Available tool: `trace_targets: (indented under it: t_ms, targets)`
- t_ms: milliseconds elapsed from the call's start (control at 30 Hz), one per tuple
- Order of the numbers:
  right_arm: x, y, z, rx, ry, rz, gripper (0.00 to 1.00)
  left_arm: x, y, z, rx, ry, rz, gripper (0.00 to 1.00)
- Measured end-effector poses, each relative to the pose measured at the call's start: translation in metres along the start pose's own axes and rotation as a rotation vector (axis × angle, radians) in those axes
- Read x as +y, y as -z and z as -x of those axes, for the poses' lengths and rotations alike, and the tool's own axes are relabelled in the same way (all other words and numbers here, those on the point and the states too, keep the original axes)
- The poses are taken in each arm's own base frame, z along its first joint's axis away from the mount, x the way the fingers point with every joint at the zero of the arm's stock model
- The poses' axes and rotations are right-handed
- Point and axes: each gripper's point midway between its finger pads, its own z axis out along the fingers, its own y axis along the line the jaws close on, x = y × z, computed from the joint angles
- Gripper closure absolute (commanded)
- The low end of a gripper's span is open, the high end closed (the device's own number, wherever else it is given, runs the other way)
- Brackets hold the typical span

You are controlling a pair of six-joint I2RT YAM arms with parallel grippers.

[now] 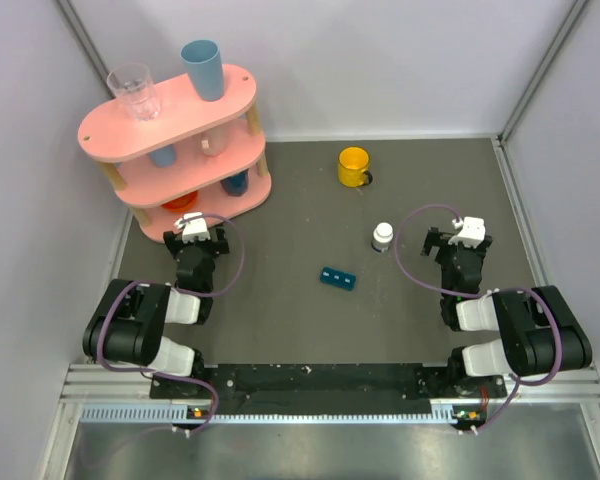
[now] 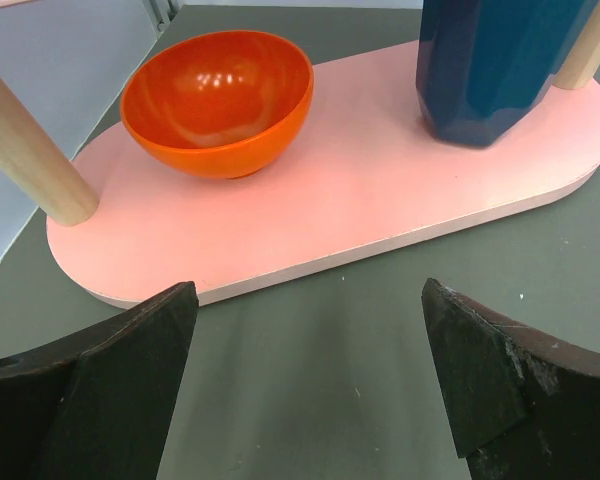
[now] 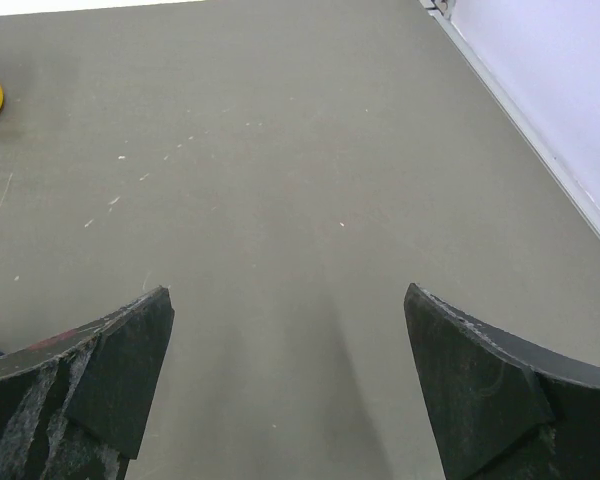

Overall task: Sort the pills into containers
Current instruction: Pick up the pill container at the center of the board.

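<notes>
The pill box (image 1: pixel 338 277) lies mid-frame on the counter (image 1: pixel 300 210), nothing touching it. A white bottle (image 1: pixel 382 236) stands just to its upper right, and a mug (image 1: pixel 354 166) higher up. The left gripper (image 1: pixel 195 238), wide open and empty, faces the pink rack (image 1: pixel 185 115) and its orange bowl (image 2: pixel 218 100). The right gripper (image 1: pixel 458 240), likewise open and empty, faces bare counter.

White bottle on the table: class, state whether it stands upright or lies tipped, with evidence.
Upright: in the top view the white bottle shows its round cap uppermost, body foreshortened beneath.

Overhead camera covers the whole table (image 1: pixel 300 200); wrist cameras skim it.
</notes>
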Motion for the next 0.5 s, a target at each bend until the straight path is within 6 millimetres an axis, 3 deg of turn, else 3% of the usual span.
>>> trace_targets:
  t_ms: [500]
  targets:
    - [0.001,0.001,0.01,-0.034,-0.008,0.008,0.01,0.0,0.0,0.0,0.0,0.0,0.0,0.01]
